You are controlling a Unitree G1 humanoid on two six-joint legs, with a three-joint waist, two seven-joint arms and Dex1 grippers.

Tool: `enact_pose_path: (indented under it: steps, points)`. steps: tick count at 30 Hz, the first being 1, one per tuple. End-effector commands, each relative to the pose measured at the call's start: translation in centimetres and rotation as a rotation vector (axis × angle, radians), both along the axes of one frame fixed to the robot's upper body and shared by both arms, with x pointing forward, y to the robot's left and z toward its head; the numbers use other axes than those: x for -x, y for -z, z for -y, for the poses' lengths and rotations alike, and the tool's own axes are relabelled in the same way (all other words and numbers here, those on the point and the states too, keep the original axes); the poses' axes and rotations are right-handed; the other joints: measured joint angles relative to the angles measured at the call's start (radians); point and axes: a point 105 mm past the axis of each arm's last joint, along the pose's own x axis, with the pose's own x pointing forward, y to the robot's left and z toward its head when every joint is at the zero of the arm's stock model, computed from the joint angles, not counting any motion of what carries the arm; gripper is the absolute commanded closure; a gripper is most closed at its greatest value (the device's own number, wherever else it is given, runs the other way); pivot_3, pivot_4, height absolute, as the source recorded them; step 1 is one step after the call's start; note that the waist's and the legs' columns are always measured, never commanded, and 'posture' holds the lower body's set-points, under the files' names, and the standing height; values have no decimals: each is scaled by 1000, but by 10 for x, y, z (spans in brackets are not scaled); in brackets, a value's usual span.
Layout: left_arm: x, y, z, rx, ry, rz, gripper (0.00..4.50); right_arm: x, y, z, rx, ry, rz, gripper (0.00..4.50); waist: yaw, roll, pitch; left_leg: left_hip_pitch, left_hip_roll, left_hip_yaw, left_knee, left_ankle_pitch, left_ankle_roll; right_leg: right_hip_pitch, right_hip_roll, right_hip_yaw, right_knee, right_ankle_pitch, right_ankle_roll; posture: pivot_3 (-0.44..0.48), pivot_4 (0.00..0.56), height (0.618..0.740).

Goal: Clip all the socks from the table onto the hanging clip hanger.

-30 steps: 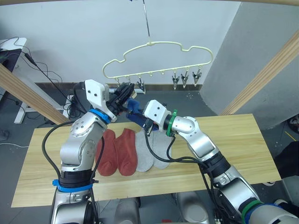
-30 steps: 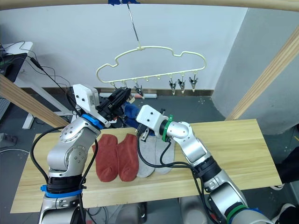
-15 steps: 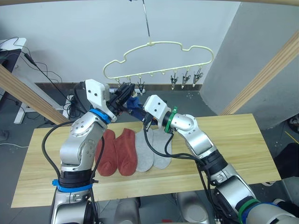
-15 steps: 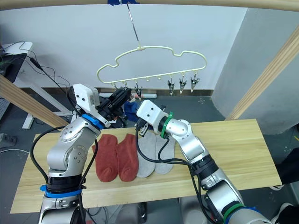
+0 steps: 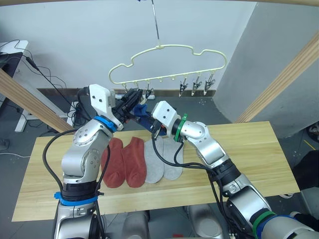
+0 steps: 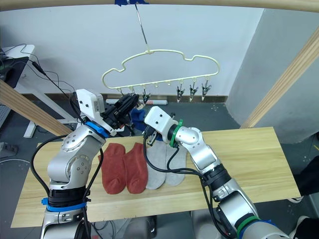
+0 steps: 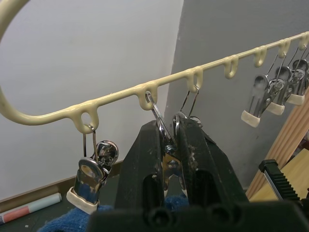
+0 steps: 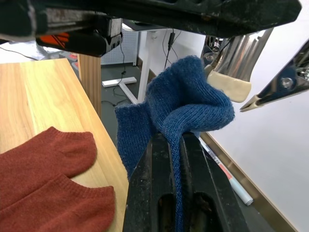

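My left claw (image 7: 166, 159) squeezes a clip (image 7: 166, 145) on the hanger (image 5: 169, 62). My right claw (image 8: 176, 145) grips a blue sock (image 8: 181, 108) just below it, above the table's (image 5: 259, 149) far edge. If the clip snaps shut before the sock edge enters, it misses. I cannot make out the clip's mouth behind my fingers.

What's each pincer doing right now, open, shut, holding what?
Left pincer: shut on a metal clip of the clip hanger.
Right pincer: shut on a blue sock.
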Motion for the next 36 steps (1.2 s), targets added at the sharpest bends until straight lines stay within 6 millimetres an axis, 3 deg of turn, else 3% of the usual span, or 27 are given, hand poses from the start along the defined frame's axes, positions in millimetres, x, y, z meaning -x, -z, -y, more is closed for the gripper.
enact_pose_path:
  steps: [1, 14, 29, 36]
  points:
    - [7, -13, 3, 13, 28, 59, 4320, 0, -12, -4, -52, -18, 0, 4500, 0, 0, 0, 0, 0, 0, 0, 0, 0, 0, 0, 0, 0, 0, 0, -219, 292, 740]
    - [8, -12, 4, 10, 34, 62, 4320, 1, -17, -8, -169, -54, -181, 4500, 0, 0, 0, 0, 0, 0, 0, 0, 0, 0, 0, 0, 0, 0, 0, -214, 286, 740]
    - [8, -5, 0, 8, 29, 42, 4320, 0, -41, -8, -225, -65, -98, 4500, -1, 0, 0, -1, 0, 0, 0, 0, 0, 0, 0, 0, 0, 0, 0, -207, 281, 740]
    - [9, -1, -3, 17, 30, 26, 2217, 0, -41, -9, -223, -70, -89, 4500, -1, 0, 0, 0, 0, 0, 0, 0, 0, -1, 0, 0, 0, 0, 0, -204, 279, 740]
